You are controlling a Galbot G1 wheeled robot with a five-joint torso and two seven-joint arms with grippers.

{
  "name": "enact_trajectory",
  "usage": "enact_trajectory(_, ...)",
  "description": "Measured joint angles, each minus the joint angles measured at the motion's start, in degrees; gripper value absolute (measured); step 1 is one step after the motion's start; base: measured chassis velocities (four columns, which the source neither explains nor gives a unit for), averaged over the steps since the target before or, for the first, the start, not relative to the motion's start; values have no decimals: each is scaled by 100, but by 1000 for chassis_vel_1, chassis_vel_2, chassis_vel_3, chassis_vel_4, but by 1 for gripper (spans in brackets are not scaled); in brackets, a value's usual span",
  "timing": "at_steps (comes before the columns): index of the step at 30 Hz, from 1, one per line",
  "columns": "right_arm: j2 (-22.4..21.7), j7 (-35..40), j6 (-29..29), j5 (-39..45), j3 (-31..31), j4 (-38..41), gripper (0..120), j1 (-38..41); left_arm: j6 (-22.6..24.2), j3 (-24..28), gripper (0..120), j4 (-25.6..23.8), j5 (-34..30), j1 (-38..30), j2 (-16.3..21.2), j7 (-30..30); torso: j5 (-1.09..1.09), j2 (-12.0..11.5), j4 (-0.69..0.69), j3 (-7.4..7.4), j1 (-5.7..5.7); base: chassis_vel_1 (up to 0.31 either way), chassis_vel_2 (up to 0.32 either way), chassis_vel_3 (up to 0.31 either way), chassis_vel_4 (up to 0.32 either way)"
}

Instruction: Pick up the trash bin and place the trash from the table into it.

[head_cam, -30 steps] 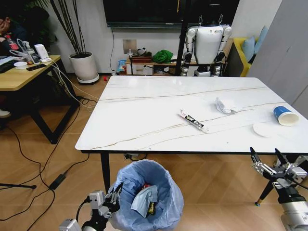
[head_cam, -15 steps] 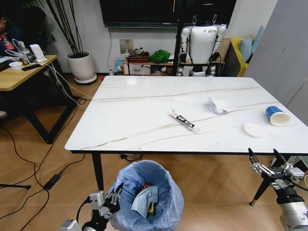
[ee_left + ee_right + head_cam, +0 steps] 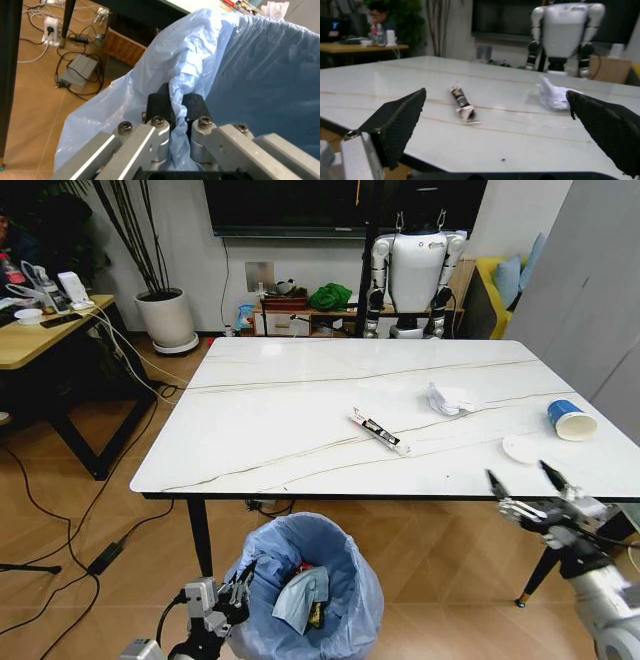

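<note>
While the left gripper sits low at the robot's left side, its jaws are pinched tight on the crinkled blue bag at the rim of the trash bin; the left wrist view shows the plastic squeezed between the 2 dark fingertips. That bin stands just in front of the near edge of the bench, below its black rim, and holds crumpled paper and other litter inside.

On the white marble-look top lie 4 pieces of trash. Nearest the middle is the long thin black-white wrapper, lying at a slant. Farther right and slightly farther back sits a crumpled white tissue. Near the right side a flat white lid rests close to the front edge, and just beyond it the blue-white paper cup lies on its side.

At the right, the right gripper hangs level with the bench's front edge, near the lid, jaws spread wide and holding nothing. Its wrist view looks across the top between the 2 black pads toward the wrapper and tissue.
</note>
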Motion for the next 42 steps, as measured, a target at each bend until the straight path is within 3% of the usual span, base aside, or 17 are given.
enact_trajectory(7,-1092,83,-248,417,-501,91,100,266,-16,-31,0,-67,97,125,-110,9,-3,0,-2,0,0,0,0,0,0)
enact_trajectory(9,-1753,258,-406,809,-908,96,100,687,-36,-44,0,-86,194,226,-170,45,-2,0,0,0,0,0,0,0,0)
enact_trajectory(11,-1914,312,-441,900,-1027,90,100,809,-40,-47,0,-86,210,240,-186,48,-1,0,3,0,0,0,0,0,0)
enact_trajectory(14,-2763,620,-681,1435,-1921,-11,100,1686,-50,-72,0,-87,260,268,-254,54,-3,0,0,0,0,0,0,0,0)
enact_trajectory(15,-2763,620,-681,1435,-1921,-11,100,1686,-50,-72,0,-87,260,268,-254,54,-3,0,0,0,0,0,0,0,0)
enact_trajectory(19,-3318,1081,-1071,2028,-3020,-175,100,2883,-17,-164,0,-36,102,199,-161,20,-1,0,3,1,0,0,0,0,0)
enact_trajectory(25,-3512,1558,-1477,2254,-3160,-348,100,3097,65,-115,0,108,-96,20,48,-38,0,0,-4,1,1,0,0,0,0)
enact_trajectory(30,-3554,1776,-1687,2318,-3300,-445,100,3239,67,-79,0,174,-99,-12,51,-36,-4,0,-2,0,0,0,0,0,0)
enact_trajectory(42,-3261,1485,-1709,2223,-4132,-878,100,4178,50,-118,0,158,-19,56,-52,-24,-2,0,0,0,0,0,0,0,0)
